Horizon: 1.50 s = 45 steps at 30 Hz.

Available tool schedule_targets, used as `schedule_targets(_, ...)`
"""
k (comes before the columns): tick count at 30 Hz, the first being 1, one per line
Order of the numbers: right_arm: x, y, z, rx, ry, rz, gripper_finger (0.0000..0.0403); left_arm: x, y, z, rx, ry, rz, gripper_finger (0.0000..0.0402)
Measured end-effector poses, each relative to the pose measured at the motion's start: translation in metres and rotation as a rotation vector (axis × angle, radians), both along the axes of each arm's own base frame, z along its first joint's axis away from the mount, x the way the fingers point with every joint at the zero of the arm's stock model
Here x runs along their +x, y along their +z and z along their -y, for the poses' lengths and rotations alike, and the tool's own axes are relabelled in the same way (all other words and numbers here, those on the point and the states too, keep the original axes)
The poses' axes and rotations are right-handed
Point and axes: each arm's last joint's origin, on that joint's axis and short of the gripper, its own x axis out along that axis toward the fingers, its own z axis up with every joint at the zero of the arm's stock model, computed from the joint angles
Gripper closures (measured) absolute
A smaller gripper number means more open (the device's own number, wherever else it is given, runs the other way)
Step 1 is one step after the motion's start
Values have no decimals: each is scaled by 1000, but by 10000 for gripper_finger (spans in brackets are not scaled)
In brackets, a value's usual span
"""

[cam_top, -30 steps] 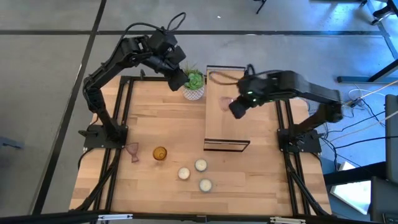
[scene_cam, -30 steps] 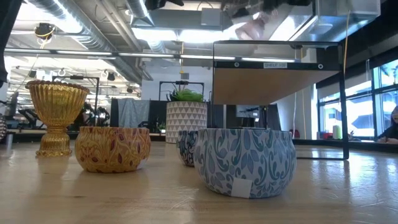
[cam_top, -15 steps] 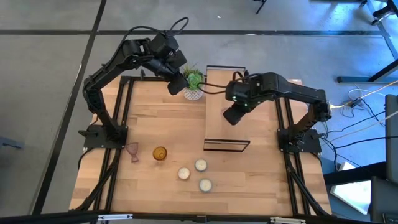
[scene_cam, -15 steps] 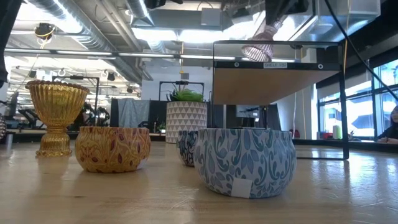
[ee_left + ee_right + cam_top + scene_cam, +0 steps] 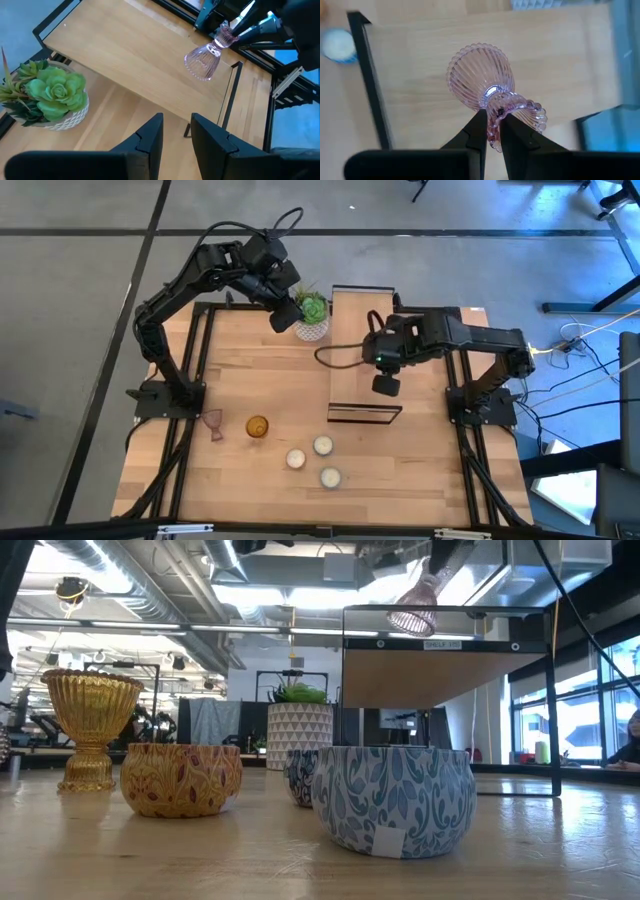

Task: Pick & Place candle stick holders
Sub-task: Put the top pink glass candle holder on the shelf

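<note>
A pink holder is seen on its side at the table's left edge, with the amber holder upright just beside it; three patterned tins are grouped nearer the front; the left gripper is held high beside the potted plant, fingers slightly parted, nothing between them; the right gripper is pinched on the beaded rim of the second pink holder, which is held tilted just above the raised shelf; contact with the shelf cannot be told.
</note>
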Motion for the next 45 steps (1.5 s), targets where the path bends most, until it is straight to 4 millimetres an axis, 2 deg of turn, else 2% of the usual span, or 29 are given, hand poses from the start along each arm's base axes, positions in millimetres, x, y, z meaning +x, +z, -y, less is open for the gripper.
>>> schedule_targets(3, 5, -4, -2, -36, 57, -34, 358, 0, 0, 0, -2, -1, 0, 306)
schedule_targets(10, 29, -30, -5, 11, 99, -133, 358, 3, 0, 6, -6, -16, 0, 306)
schedule_targets(15, 39, -42, -6, 20, 100, -174, 358, 5, 0, 13, -7, -39, 0, 306)
schedule_targets(22, 40, -43, -3, -74, 105, -185, 358, 9, 0, 23, 15, -54, -10, 306)
schedule_targets(35, 41, -43, -2, -68, 113, -189, 358, 13, 0, 31, 28, -62, -11, 306)
schedule_targets(45, 41, -43, 12, -62, 78, -193, 358, 13, 0, 31, 30, -62, -10, 306)
